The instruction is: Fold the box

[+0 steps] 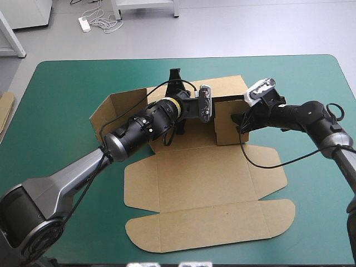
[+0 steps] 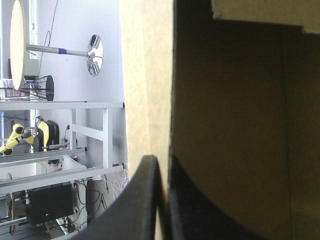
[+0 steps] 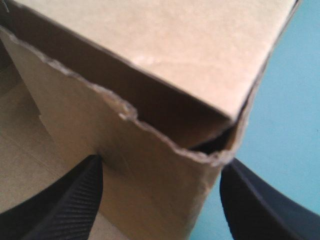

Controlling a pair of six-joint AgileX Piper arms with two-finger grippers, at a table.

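High view: one box (image 1: pixel 206 183) lies on the teal-green cover (image 1: pixel 67 83), left gripper (image 2: pixel 161 162) clamped on its wall, right gripper (image 3: pixel 161 172) spread apart.

No text, label, brand, number or sign can be read in any view. The box (image 1: pixel 206 183) shows only plain brown board on every face that can be seen.
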